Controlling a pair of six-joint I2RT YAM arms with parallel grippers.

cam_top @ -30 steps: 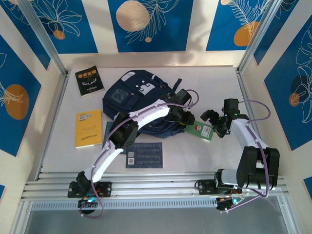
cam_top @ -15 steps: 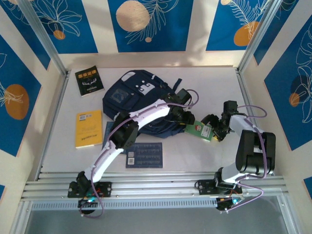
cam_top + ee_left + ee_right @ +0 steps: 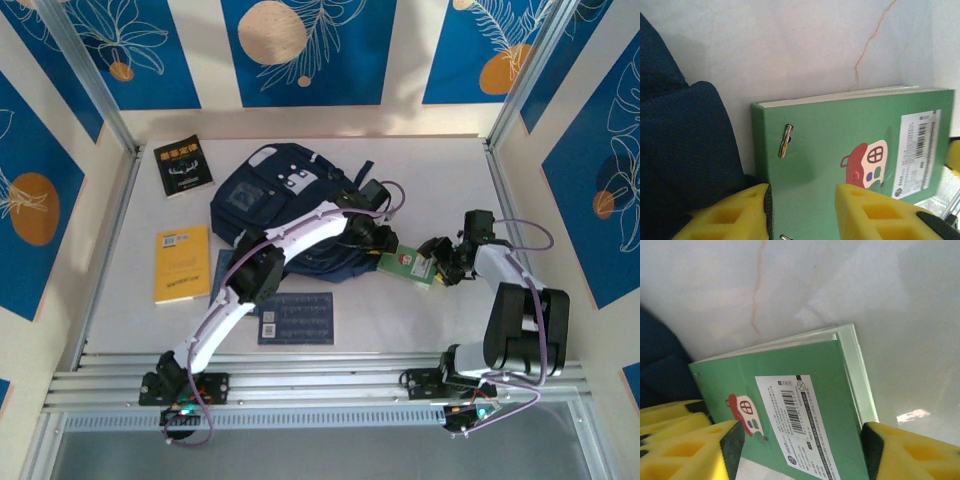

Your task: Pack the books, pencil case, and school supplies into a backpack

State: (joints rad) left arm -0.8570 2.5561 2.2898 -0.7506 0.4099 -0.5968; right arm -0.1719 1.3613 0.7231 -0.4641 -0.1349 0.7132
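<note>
**Top and wrist views.** A white table (image 3: 440, 180) is enclosed by walls (image 3: 310, 50) patterned in blue and cream. The backpack (image 3: 270, 195) is laid at the far centre, and its near right part is crossed by the left arm (image 3: 300, 235). The green booklet (image 3: 408, 266) is laid flat on the table just right of the backpack, between the two grippers. The left gripper (image 3: 383, 245) is placed at its left end and the right gripper (image 3: 437, 258) at its right end.

In the left wrist view the yellow fingers (image 3: 730, 220) are seen apart. One is set at the stapled edge beside the backpack fabric, the other over the green cover. Whether the booklet is clamped cannot be told.

In the right wrist view the fingers (image 3: 910, 455) are seen wide apart, with the booklet's labelled end between them and one finger at the page edge. Whether the booklet is grasped cannot be told here either.

A house drawing (image 3: 865, 162) and a barcode label (image 3: 800, 427) are printed on the cover. A black book (image 3: 182, 167) is laid at the far left, a yellow book (image 3: 183, 263) at the left and a blue book (image 3: 295, 318) at the near centre, none inside the backpack.
</note>
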